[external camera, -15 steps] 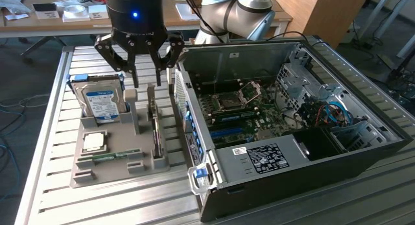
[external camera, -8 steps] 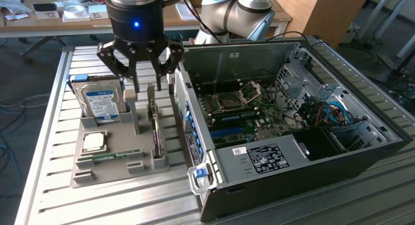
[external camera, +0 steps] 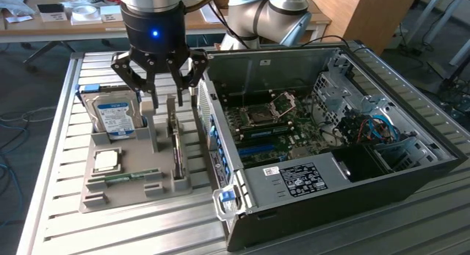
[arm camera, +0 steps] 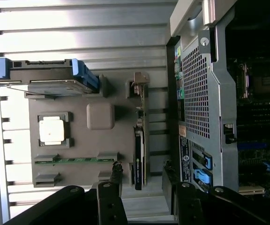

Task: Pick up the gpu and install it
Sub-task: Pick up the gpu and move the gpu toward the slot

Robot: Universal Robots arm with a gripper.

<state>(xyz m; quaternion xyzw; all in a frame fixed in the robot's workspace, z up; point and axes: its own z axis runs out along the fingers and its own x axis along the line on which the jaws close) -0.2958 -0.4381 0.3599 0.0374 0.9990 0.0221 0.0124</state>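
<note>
Hovering above the grey moulded plastic holder tray (external camera: 121, 197), our black multi-fingered gripper (external camera: 170, 94) has its fingers spread wide, with nothing between them. The thin, dark, flat gpu (external camera: 177, 150), with a silvery bracket at one end, stands on edge in a tray slot directly beneath, just beside the open black metal computer case (external camera: 331, 222). To grasp it well, we judge the fingers should straddle the card squarely, one on each flat face. They should sit centred along its length and clear of the case wall and the silver hard drive with blue-white label (external camera: 115, 116).
</note>
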